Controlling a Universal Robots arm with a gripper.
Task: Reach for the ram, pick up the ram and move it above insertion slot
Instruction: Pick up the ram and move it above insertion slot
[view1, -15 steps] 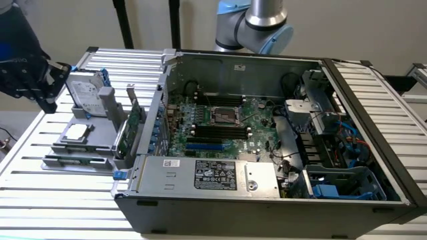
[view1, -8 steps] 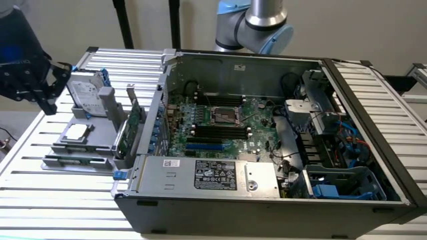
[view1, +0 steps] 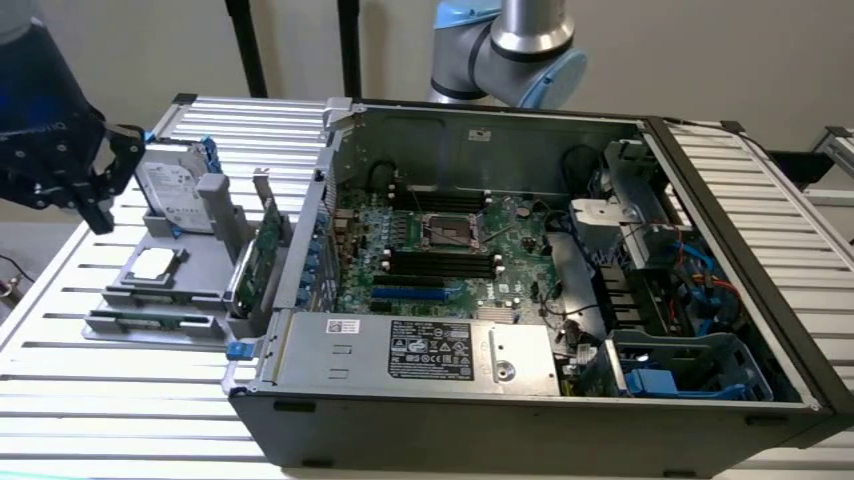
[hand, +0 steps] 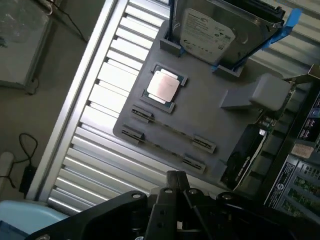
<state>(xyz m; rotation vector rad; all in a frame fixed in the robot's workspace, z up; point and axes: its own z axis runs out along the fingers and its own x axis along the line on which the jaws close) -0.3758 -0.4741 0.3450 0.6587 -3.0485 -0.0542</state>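
Green and thin, set on edge in clips along the grey tray's (hand: 210, 115) rim: the ram (view1: 150, 320), just beside the tray's square chip (hand: 162, 86). Probably light, stiff and fragile, safest pinched mid-length across the flat faces. Black claw (hand: 176, 182) pressed together, empty, clear of the tray.

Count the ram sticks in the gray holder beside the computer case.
2. One ram stick sits in the clip row nearer the processor chip; the second ram stick in the next row, nearer the holder's edge.
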